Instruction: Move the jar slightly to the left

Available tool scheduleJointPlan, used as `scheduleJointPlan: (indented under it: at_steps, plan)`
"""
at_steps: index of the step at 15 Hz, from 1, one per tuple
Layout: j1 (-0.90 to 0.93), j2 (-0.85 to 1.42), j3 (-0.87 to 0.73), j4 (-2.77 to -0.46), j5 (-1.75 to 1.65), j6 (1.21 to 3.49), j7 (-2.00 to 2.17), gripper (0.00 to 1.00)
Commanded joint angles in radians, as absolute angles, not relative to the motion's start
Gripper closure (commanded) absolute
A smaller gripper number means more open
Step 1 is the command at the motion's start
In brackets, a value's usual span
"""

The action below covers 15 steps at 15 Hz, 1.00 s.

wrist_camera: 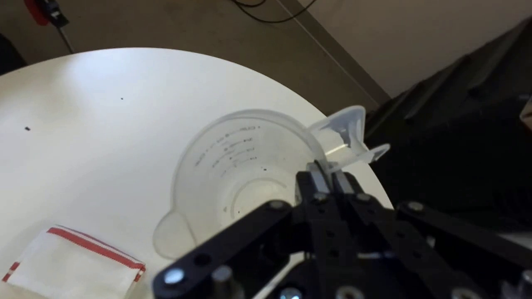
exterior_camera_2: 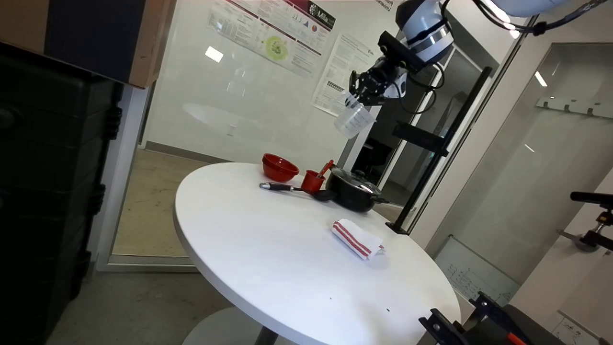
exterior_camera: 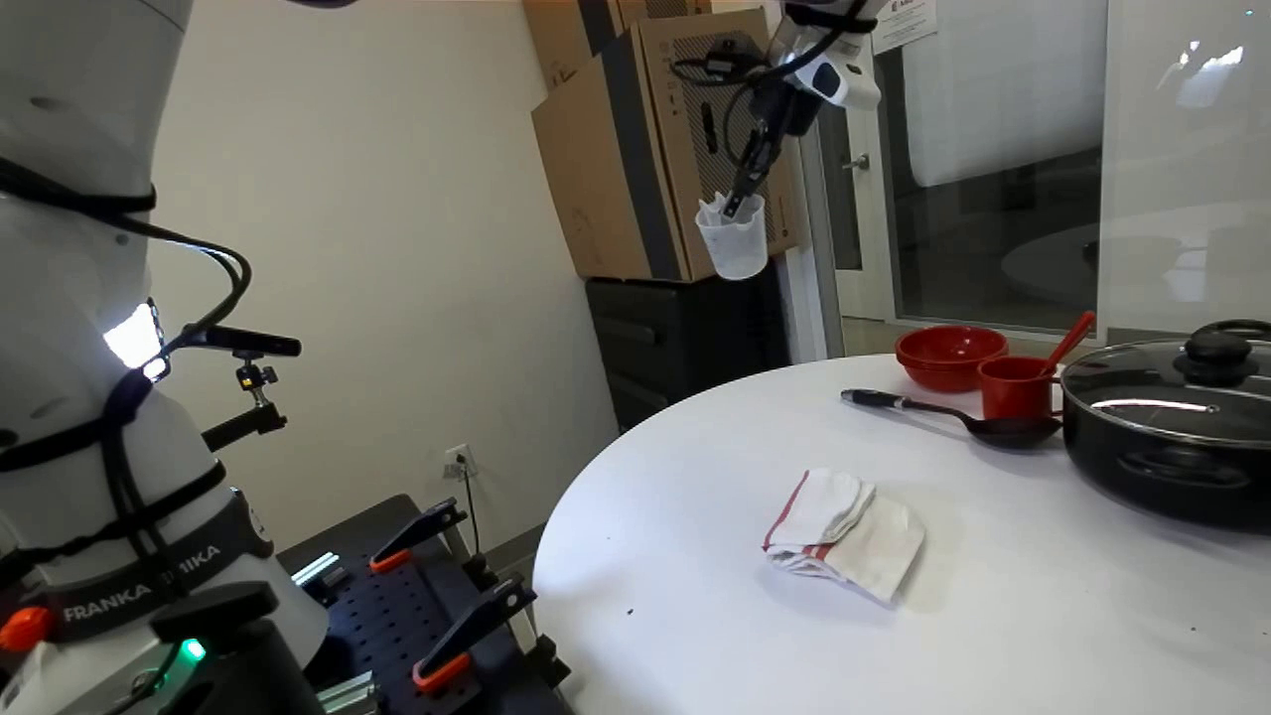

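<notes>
- Wrist view: the end effector [wrist_camera: 328,178] is pinched nearly closed, with the thin side of the clear jar [wrist_camera: 245,166] between its tips, close by the handle [wrist_camera: 348,124].
- In both exterior views the jar hangs in the air, higher than the surface [exterior_camera: 645,536], and nothing props it up from below.
- The hold is on one side only, so a fast move could make the jar swing or twist.
- The plastic looks thin and slick, so it might slide out and drop.
- If it comes down tipped, the bottom could bump on one side and the jar could roll.
- In the wrist view, the surface's right edge passes behind the handle. I can't tell if the jar is fully over the surface; let go too far right, and it could fall to the floor [wrist_camera: 199,25].
- In an exterior view, the surface stretches left of the folded cloth [exterior_camera: 844,536]; that seems like good room to land. The bowls [exterior_camera: 950,359], red cup [exterior_camera: 1015,389], black spoon [exterior_camera: 1008,432] and big pot [exterior_camera: 1172,452] sit far and right, so going there could knock them.
</notes>
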State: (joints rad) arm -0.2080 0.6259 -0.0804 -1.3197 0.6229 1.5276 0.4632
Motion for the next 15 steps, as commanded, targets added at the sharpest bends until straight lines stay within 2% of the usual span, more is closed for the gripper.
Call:
scheduleJointPlan:
  at_steps: [1,10,11,15]
  plan:
    - [-0.216,0.728,-0.091,-1.223,0.706,1.588,0.622,0.99]
    - [-0.231,0.871,-0.081,-1.164,0.801,1.677,0.864,0.99]
    - [-0.236,0.841,-0.083,-1.195,0.783,1.670,0.818,0.95]
    - [-0.227,0.850,-0.084,-1.213,0.771,1.683,0.823,0.99]
